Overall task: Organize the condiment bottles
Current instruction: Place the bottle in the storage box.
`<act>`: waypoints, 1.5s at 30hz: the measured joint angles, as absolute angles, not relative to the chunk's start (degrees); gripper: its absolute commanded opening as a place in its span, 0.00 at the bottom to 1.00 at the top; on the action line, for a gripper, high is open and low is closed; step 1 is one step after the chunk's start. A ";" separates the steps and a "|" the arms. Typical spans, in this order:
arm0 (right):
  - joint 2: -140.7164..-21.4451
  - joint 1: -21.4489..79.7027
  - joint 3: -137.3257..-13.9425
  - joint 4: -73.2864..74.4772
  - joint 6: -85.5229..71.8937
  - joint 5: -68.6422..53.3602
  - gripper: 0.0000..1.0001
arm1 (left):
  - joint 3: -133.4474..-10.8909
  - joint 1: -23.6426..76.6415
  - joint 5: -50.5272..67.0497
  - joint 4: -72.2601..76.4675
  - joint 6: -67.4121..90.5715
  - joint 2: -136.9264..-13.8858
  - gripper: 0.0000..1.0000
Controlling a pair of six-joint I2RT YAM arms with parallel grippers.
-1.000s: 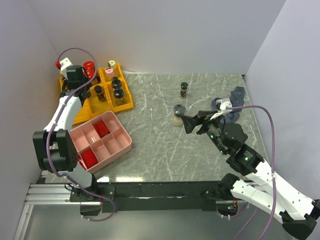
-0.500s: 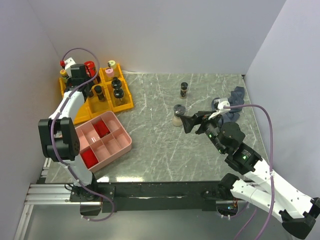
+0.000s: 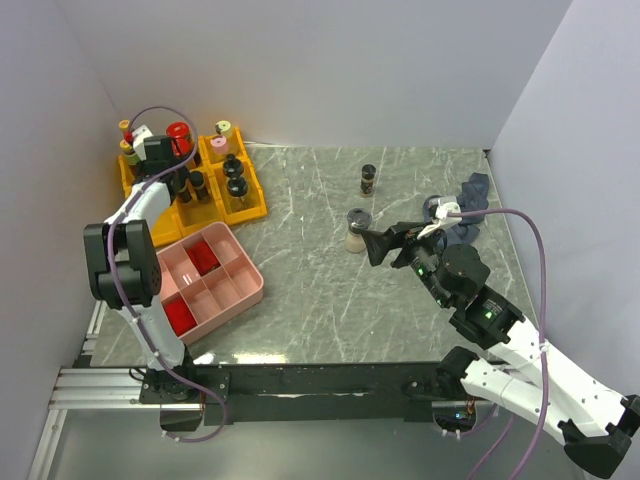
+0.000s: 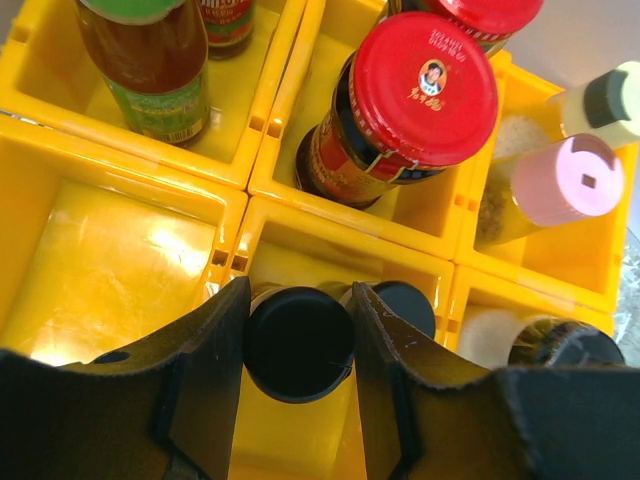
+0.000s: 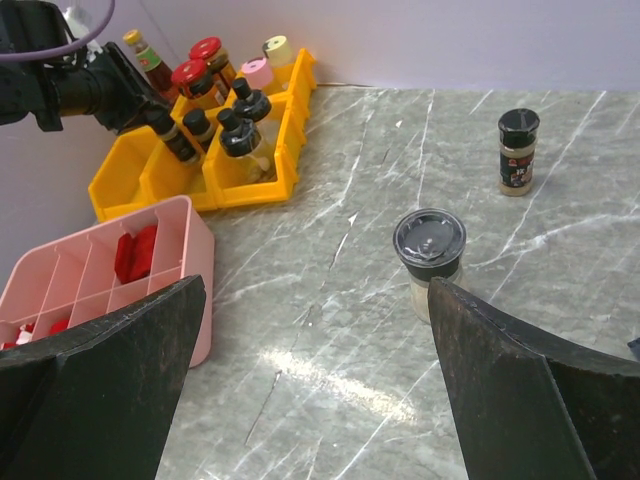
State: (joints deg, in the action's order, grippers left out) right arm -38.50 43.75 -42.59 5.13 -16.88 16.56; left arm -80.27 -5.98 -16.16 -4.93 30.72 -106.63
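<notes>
left pincer (image 4: 298,308) was pinching a black-capped jar (image 4: 300,345) down in a yellow bin (image 4: 130,250), next bin to the red-lidded jar (image 4: 415,95). right pincer (image 5: 315,320) was spread wide over the worktop (image 5: 330,400), facing a pale shaker (image 5: 428,250); spice jar (image 5: 518,150) stood beyond.

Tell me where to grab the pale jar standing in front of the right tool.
Probably best: grip the pale jar across its round body, just below the dark lid, coming in level from the right tool's side. It stands upright, clear all round, in line with the tip of the right-hand jaw.
</notes>
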 measured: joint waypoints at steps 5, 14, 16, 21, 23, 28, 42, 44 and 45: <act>-38.52 43.75 -42.59 5.13 -16.88 16.91 1.00 | -80.27 -6.02 -16.14 -3.99 30.81 -108.03 0.21; -38.52 43.75 -42.59 5.13 -16.88 16.97 1.00 | -80.27 -6.02 -16.14 -3.25 30.89 -110.26 0.45; -38.52 43.75 -42.57 5.13 -16.88 16.95 1.00 | -80.27 -6.02 -16.19 -2.81 31.14 -110.56 0.52; -38.61 43.75 -42.57 5.13 -16.86 16.95 1.00 | -80.27 -6.09 -16.45 -3.11 31.68 -110.56 0.69; -38.79 43.75 -42.57 5.13 -16.86 16.95 1.00 | -80.27 -6.09 -16.82 -3.53 32.27 -110.48 0.85; -39.79 43.75 -42.57 5.15 -16.91 16.95 1.00 | -80.27 -6.20 -17.47 -6.70 33.45 -107.83 0.99; -42.09 43.75 -42.59 6.09 -17.78 18.63 1.00 | -75.72 -0.38 -12.19 -8.25 31.73 -82.74 0.99; -41.78 43.75 -42.59 6.09 -17.78 18.61 1.00 | -74.30 3.55 -11.55 -7.92 30.35 -80.75 0.99; -41.43 43.75 -42.59 6.04 -17.78 18.61 1.00 | -73.60 6.50 -11.25 -7.86 29.15 -79.83 0.99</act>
